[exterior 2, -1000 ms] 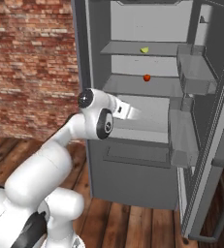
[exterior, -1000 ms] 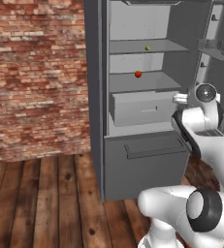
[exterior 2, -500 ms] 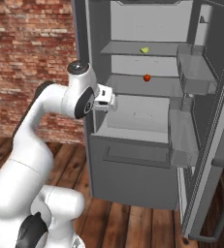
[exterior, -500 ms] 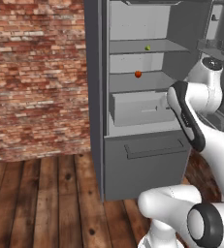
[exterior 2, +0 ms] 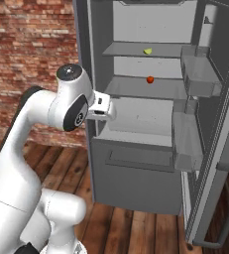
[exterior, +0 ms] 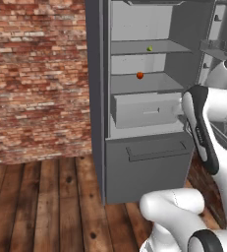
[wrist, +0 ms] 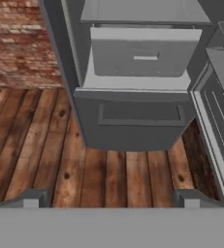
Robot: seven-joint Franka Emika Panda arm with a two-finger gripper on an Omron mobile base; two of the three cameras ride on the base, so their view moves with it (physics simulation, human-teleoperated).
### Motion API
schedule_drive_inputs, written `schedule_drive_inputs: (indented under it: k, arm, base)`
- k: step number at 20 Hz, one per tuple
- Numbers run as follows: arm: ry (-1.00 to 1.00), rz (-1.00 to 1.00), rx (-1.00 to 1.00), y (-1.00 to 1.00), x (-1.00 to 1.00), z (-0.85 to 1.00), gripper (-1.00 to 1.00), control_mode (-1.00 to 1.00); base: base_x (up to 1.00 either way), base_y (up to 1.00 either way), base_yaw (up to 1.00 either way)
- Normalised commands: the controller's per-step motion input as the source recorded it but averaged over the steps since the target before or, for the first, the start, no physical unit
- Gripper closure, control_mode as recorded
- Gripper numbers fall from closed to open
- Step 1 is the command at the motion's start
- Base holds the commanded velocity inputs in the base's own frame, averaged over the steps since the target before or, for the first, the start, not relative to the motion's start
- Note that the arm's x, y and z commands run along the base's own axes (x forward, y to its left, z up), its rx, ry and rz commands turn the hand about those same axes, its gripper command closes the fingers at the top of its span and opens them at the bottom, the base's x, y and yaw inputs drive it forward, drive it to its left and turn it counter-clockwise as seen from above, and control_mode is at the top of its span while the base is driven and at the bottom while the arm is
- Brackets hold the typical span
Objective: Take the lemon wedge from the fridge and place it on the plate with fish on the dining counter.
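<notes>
Brick wall [exterior: 36, 74] and a wooden plank floor [exterior: 46, 197] frame the fridge [exterior: 144, 167], which stands with its door [exterior 2: 210, 149] swung wide. Inside the fridge, the lemon wedge [exterior: 150, 48] lies on the upper shelf [exterior: 149, 47], near the middle of it; in the right base view the lemon wedge [exterior 2: 147, 50] shows as a small yellow-green piece on the same shelf. One shelf down in the fridge sits a small red-orange fruit [exterior: 140, 75], roughly under the wedge. Below that shelf is a pale grey drawer [exterior: 144, 109], and at the foot of the fridge a dark lower panel [exterior: 154, 150] with a recessed grip. The door carries pale bins [exterior 2: 200, 74] on its inner side.

The gripper [wrist: 111, 198] has its two finger tips [wrist: 33, 198] spread wide with nothing between them. It is raised in front of the fridge at about drawer height, looking down at the drawer, the lower panel and the floor, well below the lemon wedge and not touching anything.
</notes>
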Motion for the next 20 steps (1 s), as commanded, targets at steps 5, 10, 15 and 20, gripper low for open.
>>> schedule_drive_inputs:
  k: [5, 10, 15, 20]
  arm:
    - [-0.29, -0.05, 0.00, -0.02, -0.51, 0.16, -1.00, -1.00]
    - [-0.06, 0.00, 0.00, 0.00, -0.05, 0.00, -1.00, -1.00]
    - [0.00, 0.00, 0.00, 0.00, 0.00, 0.00, -1.00, -1.00]
    - [0.00, -0.02, 0.00, 0.00, 0.00, 0.00, -1.00, -1.00]
  base:
    - [0.00, 0.00, 0.00]
    - [0.00, 0.00, 0.00]
    - [0.00, 0.00, 0.00]
    - [0.00, 0.00, 0.00]
